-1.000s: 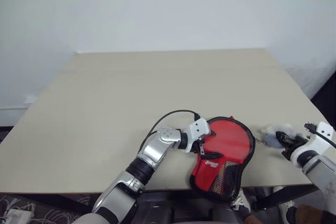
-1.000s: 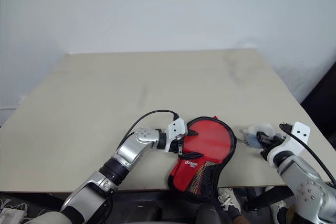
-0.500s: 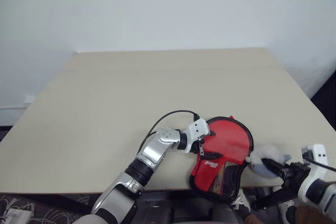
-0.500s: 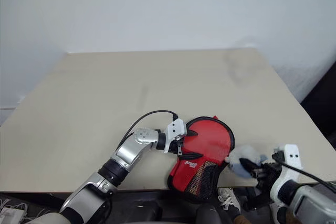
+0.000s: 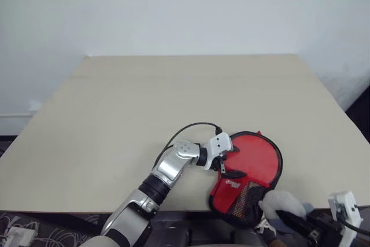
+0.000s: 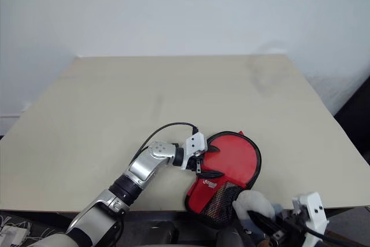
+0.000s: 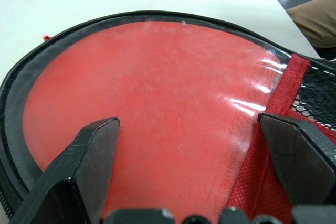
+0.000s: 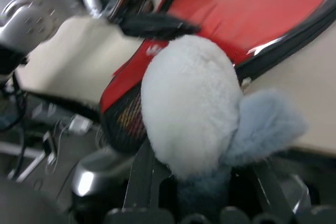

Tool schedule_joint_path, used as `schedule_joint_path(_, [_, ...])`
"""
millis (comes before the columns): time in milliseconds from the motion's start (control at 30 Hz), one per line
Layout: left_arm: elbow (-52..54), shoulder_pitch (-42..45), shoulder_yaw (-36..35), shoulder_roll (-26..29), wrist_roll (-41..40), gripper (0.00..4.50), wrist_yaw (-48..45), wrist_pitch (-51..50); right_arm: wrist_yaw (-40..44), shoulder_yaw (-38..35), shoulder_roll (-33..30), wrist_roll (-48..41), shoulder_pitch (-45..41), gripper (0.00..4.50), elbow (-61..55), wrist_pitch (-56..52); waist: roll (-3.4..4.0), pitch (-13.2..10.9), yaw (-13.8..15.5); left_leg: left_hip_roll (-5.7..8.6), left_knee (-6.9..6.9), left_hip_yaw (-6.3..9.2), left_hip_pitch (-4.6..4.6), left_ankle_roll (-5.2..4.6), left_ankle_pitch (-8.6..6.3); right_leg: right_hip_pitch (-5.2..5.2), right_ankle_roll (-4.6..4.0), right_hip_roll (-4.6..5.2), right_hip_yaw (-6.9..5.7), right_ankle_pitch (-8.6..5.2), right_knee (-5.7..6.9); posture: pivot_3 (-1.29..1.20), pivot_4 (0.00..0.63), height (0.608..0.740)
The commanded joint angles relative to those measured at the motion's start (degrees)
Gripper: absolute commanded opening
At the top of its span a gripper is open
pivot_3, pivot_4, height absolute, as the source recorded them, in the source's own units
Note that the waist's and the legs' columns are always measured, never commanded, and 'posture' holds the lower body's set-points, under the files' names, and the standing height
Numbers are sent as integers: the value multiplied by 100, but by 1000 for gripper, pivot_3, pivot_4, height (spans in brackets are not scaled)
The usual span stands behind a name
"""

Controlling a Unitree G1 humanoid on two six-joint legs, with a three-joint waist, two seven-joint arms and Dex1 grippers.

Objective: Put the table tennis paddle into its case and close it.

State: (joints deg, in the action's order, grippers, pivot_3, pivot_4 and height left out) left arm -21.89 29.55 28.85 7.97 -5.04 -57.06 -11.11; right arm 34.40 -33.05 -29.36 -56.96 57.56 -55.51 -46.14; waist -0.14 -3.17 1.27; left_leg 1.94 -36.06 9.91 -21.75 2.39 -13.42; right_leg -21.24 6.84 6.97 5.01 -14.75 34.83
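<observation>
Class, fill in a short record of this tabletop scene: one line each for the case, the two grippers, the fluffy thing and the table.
case: red paddle-shaped zip pouch with black trim, flat at table's near edge, mesh end overhanging
left gripper: open, fingers astride clear panel
right gripper: shut on grey fluffy ball, beyond near edge
table: beige top

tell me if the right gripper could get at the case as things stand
Probably not yet. The right gripper is shut on the fluffy ball, so its fingers are taken up. The case lies close by at the table edge, with the left gripper open over it.
</observation>
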Motion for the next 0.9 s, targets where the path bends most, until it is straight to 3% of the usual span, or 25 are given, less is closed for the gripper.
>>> schedule_joint_path(33, [-590, -115, 128, 113, 351, 4500, 68, -170, 297, -113, -123, -340, 522, 432, -286, 98, -3, 4, 58, 0, -1, -1, 0, -1, -7, 0, 3, 0, 0, -2, -2, 0, 0, 740])
schedule_joint_path(367, [-392, -278, 212, 44, 339, 4500, 30, -271, -362, 1025, -648, 57, 575, 431, -449, 440, -21, 31, 168, 0, -2, -4, -3, -27, -13, -1, 11, 1, 0, -12, -7, 0, 0, 740])
schedule_joint_path(500, [-248, -335, 202, 92, 326, 4500, 44, -382, 513, 754, -950, 54, 626, 431, -13, 677, -26, 35, 167, 0, -3, -6, -1, -28, -13, 2, 12, 1, 1, -13, -8, 0, 0, 740])
schedule_joint_path(633, [-46, -394, 200, 203, 323, 4500, 23, -510, 1246, 1189, -1453, 579, 518, 431, 197, 857, -25, 42, 166, 0, -4, -7, 2, -31, -15, 5, 13, 1, 1, -15, -6, 0, 0, 740])
schedule_joint_path(733, [46, -405, 170, 267, 327, 4500, 63, -590, 1291, 1703, -1672, 669, -93, 431, 340, 816, -39, 51, 163, 0, -4, -7, 3, -32, -17, 7, 14, 0, 1, -17, -6, 0, 0, 740])
schedule_joint_path(900, [275, -337, -213, 167, -41, 4500, 184, -1092, 546, 2378, -1538, 170, -2023, 428, 791, 221, -57, 52, 69, -13, -21, -15, 12, -31, -16, 14, 13, -8, -3, -16, 1, 0, 0, 740])
